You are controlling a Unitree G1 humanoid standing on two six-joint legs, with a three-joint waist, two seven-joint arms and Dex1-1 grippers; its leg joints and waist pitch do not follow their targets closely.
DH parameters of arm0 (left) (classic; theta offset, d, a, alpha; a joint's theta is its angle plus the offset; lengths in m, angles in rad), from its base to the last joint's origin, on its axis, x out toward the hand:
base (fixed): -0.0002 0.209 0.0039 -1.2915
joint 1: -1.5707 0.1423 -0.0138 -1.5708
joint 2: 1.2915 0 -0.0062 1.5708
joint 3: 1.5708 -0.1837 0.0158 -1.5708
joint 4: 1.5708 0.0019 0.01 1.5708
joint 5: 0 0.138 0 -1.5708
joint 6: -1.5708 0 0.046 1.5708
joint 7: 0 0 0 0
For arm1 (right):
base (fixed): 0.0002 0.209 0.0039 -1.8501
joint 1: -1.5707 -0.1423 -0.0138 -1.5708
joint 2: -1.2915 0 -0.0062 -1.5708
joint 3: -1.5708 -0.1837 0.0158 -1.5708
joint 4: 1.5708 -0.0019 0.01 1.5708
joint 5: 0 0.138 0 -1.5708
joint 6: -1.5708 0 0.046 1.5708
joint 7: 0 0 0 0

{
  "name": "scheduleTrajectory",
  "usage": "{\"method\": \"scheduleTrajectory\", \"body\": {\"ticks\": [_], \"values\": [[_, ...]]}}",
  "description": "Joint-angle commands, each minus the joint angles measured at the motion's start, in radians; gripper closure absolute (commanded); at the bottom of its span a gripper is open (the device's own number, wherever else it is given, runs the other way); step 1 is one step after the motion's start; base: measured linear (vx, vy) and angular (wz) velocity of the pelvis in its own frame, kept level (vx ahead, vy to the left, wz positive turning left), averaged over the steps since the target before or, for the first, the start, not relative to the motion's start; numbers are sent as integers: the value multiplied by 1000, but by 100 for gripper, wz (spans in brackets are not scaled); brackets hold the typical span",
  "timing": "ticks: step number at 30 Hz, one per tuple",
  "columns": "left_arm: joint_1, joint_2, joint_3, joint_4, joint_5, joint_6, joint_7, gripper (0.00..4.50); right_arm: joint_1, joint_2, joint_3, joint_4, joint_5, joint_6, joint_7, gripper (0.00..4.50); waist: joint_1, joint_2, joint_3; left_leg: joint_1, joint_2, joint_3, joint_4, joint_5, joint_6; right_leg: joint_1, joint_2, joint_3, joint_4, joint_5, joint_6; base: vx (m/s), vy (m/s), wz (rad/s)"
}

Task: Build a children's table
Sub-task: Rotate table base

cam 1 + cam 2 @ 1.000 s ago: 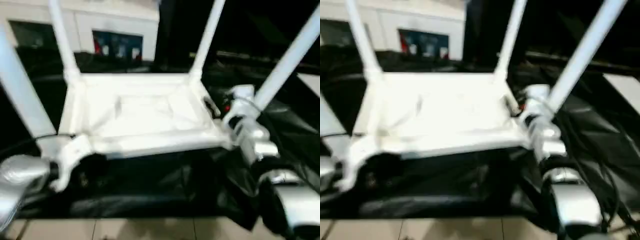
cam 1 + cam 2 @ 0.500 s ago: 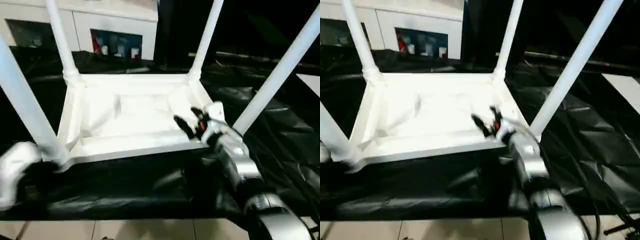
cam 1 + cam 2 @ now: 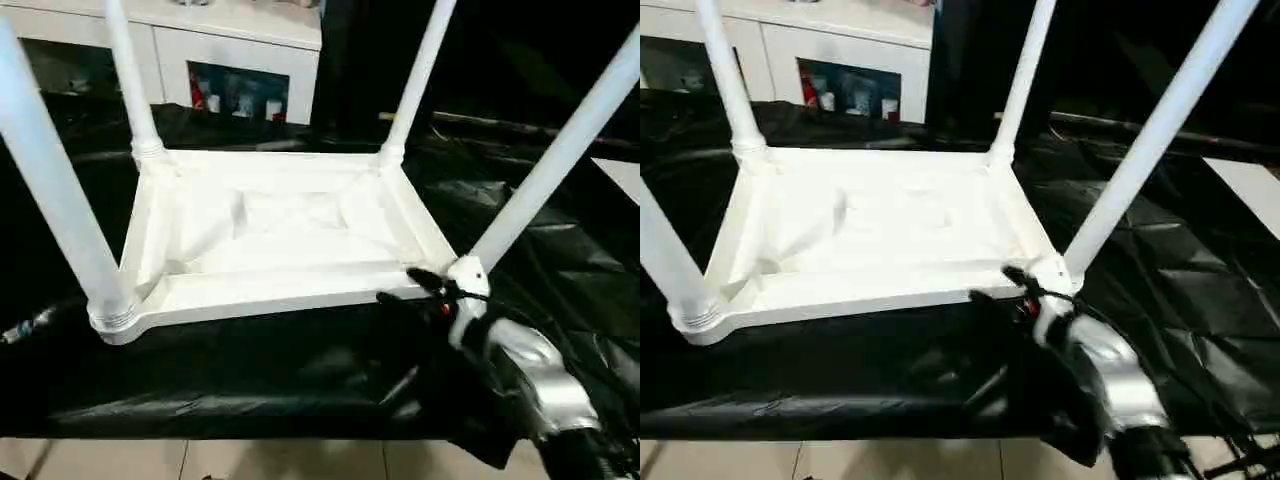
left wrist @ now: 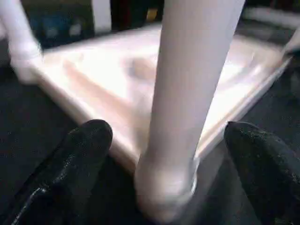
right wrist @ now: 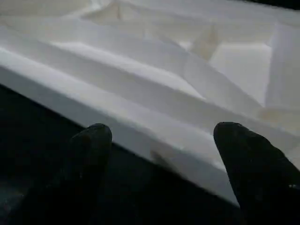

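The right gripper (image 5: 159, 140) has its two black fingers (image 5: 89, 159) spread before the children's table (image 5: 187, 79) rim

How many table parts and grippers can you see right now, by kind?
Table top, upside down: 1
Legs fitted in its corners: 4
Open grippers: 2, left gripper, right gripper
Total: 7

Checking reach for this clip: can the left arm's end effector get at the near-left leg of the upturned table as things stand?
Probably yes. In the left wrist view the near-left leg stands between the open left end effector fingers, with nothing between them.
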Motion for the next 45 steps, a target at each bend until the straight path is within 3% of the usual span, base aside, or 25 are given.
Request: {"method": "scheduleTrajectory", "body": {"ticks": [1,3,6,7,12,16,21,23,25,30,31,34,36,37,45], "values": [[-38,-28,-4,-27,-61,10,0,3,8,-35,-15,-46,-22,60,-23,63,1,20,-33,7,25,-7,-86,-342,2,34,-67,63,-98,-408,-114,0,0,0],[-65,-47,-15,-42,-99,22,1,3,12,-49,-10,-56,-32,90,-34,63,6,24,-36,11,26,-7,-85,-335,-6,35,-70,64,-99,-413,-108,0,0,0],[-103,-72,-38,-60,-134,33,5,3,3,-59,-2,-36,-57,107,-54,63,8,20,-39,10,27,-7,-85,-324,-16,35,-66,63,-93,-359,-115,0,0,0],[-136,-94,-73,-80,-157,49,9,3,-15,-58,10,3,-96,126,-95,63,7,13,-39,9,26,-6,-85,-318,-19,36,-66,62,-92,-353,-116,0,0,0],[-188,-123,-152,-106,-162,71,21,3,-46,-45,17,54,-132,150,-165,63,9,10,-42,11,25,-5,-82,-311,-31,37,-66,61,-92,-364,-99,0,0,0],[-227,-165,-254,-163,-166,98,37,3,-89,-16,-3,107,-158,160,-265,63,9,8,-46,8,25,-4,-81,-286,-46,40,-65,62,-83,-307,-106,0,0,0],[-255,-194,-318,-221,-194,125,46,3,-127,19,-29,161,-155,166,-329,63,11,10,-49,8,23,-2,-78,-280,-54,42,-62,61,-80,-277,-106,0,0,0],[-272,-207,-350,-247,-209,139,45,3,-155,40,-27,212,-162,152,-362,63,8,16,-48,10,22,-3,-78,-299,-62,39,-63,60,-81,-305,-101,0,0,0],[-288,-218,-377,-279,-228,160,45,3,-184,64,-27,263,-163,136,-381,63,6,10,-49,7,22,-3,-77,-297,-65,42,-61,60,-80,-289,-104,0,0,0],[-306,-234,-427,-338,-264,195,40,3,-237,111,-8,344,-168,108,-379,63,2,15,-51,3,22,-1,-76,-267,-69,45,-59,62,-74,-246,-109,0,0,0],[-315,-250,-453,-366,-281,208,43,3,-267,135,7,387,-178,84,-372,63,-1,9,-52,3,23,0,-74,-260,-71,46,-61,62,-71,-246,-111,0,0,0],[-328,-276,-491,-392,-298,216,49,3,-308,165,22,438,-187,43,-364,63,-2,13,-51,1,24,-1,-75,-265,-78,46,-64,61,-72,-272,-113,0,0,0],[-339,-293,-517,-403,-302,219,56,3,-332,183,27,460,-183,23,-345,63,-12,5,-52,-3,23,-1,-74,-266,-76,47,-62,62,-73,-275,-106,0,0,0],[-361,-322,-559,-399,-294,220,62,3,-358,208,35,477,-176,2,-311,63,-19,5,-54,-8,22,-2,-73,-246,-70,52,-63,63,-71,-268,-103,0,0,0],[-442,-403,-685,-316,-211,208,66,3,-402,257,64,511,-171,-66,-177,63,-33,11,-55,-8,25,-1,-70,-205,-56,53,-62,65,-68,-207,-123,0,0,0]]}}
